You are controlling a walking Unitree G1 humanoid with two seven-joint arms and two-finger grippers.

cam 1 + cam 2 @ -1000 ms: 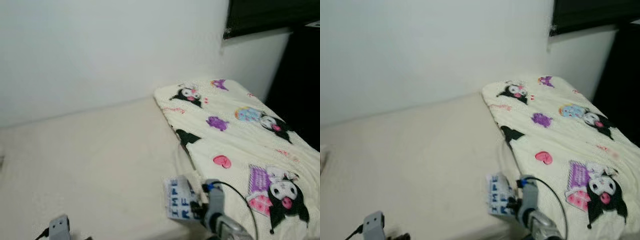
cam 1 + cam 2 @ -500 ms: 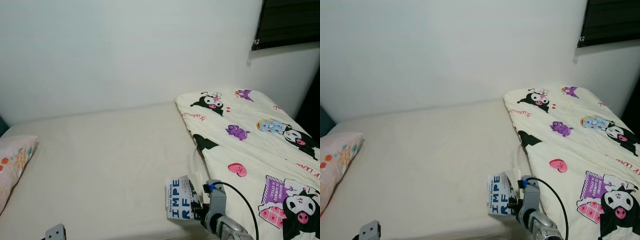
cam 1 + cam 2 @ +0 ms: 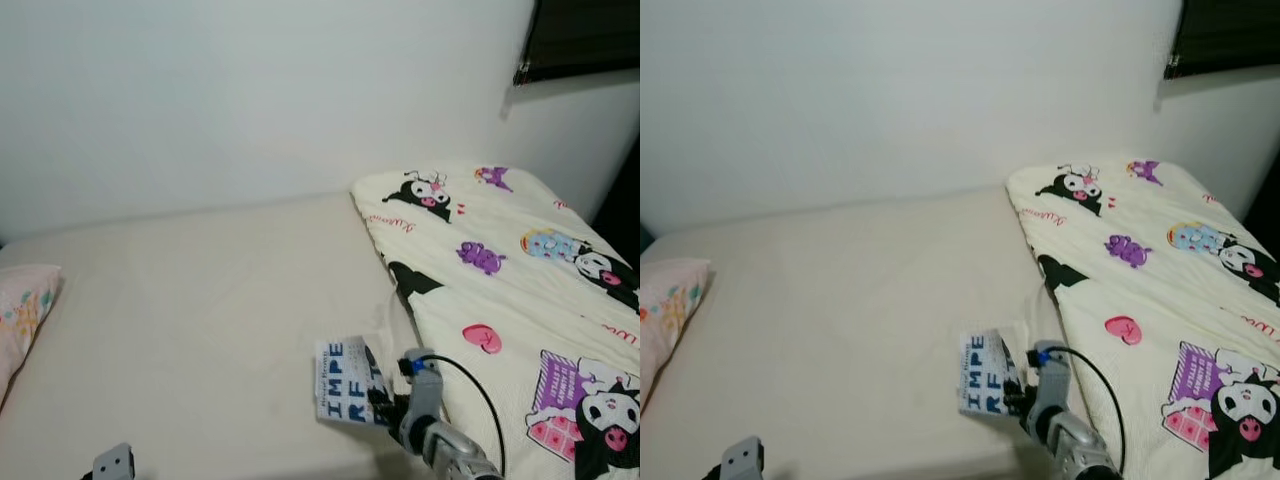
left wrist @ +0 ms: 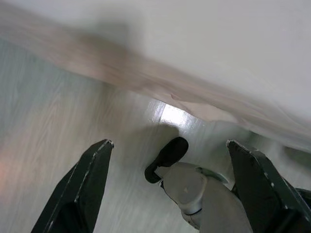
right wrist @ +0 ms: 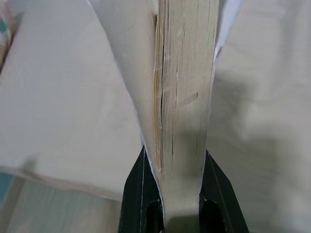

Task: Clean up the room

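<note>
Book [image 3: 346,384], white cover with blue block lettering, held upright in the lower centre of the head views, above the near edge of the cream mattress [image 3: 200,300]. Far left: pink patterned pillow [image 3: 22,310]. Lower left: left gripper [image 4: 170,194], fingers spread wide over pale floor [image 4: 58,126]. Centre: right gripper [image 5: 181,189] clamps the book's page edge. Right: cartoon-printed blanket [image 3: 510,290] covers the mattress.

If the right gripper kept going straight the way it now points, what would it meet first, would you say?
Probably the bare mattress. The right gripper, shut on the book, points over it toward the wall; depth is unclear.
</note>
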